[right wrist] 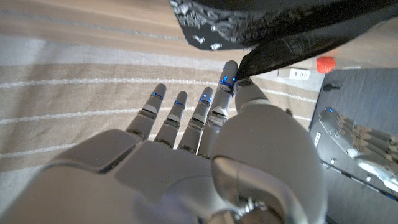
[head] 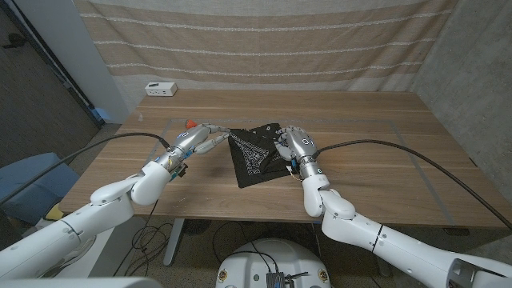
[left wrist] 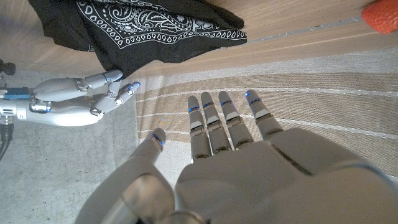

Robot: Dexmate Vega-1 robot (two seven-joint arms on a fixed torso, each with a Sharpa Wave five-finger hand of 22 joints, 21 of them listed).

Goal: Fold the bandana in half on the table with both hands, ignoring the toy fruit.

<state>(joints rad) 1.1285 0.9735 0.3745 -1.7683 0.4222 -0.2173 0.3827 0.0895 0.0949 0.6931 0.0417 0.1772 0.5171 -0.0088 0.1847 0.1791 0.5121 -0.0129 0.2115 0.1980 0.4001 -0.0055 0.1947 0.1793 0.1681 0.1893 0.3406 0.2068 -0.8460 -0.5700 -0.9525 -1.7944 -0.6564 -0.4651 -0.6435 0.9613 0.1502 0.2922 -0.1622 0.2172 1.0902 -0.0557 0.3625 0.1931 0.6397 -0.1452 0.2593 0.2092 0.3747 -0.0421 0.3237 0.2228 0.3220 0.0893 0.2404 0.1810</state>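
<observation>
The black bandana (head: 254, 150), soft cloth printed with white paisley and a dotted border, lies rumpled near the middle of the wooden desk (head: 376, 168), one corner lifted. The smooth grey-white right hand (head: 294, 142) pinches that dark corner between thumb and a fingertip, as the right wrist view shows, its other fingers straight. The left hand (head: 198, 138) sits just beside the cloth's other edge, released and grasping nothing, fingers straight and apart, with a small red toy fruit (head: 190, 123) close behind it.
</observation>
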